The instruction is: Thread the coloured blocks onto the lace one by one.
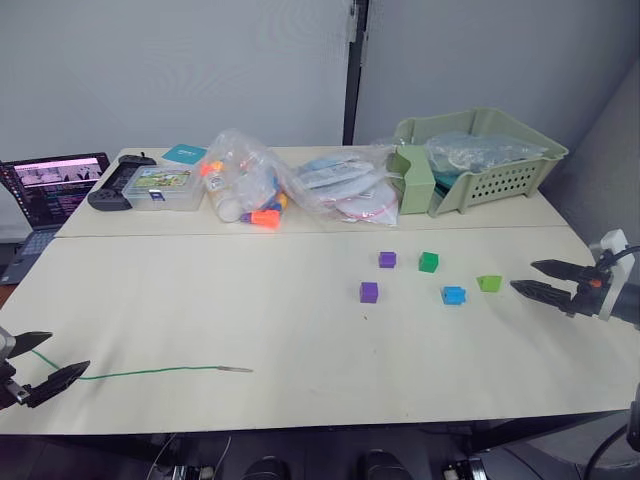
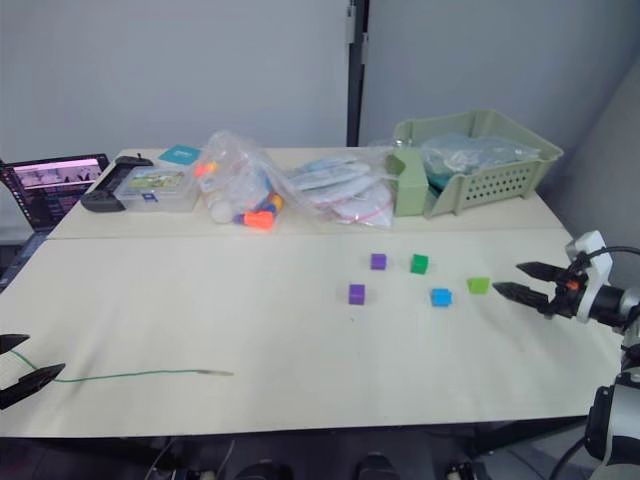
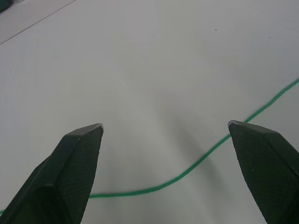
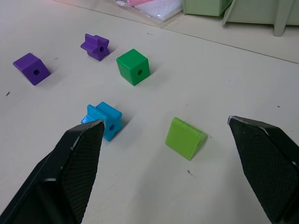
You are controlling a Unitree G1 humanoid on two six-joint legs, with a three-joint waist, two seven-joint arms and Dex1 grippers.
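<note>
Lace point(image 3: 196, 162) between open left hand point(image 3: 166, 126) fingers.

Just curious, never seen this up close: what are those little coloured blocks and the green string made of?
The coloured blocks look like smooth moulded plastic: even colour, slight sheen, a clean hole through each. The lace seems to be braided cord, its twisted weave showing, with a stiff greyish tip.

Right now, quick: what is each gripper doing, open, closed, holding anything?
Left gripper: open, empty, over the green lace on the table.
Right gripper: open, empty, pointed at the lime green block.
</note>
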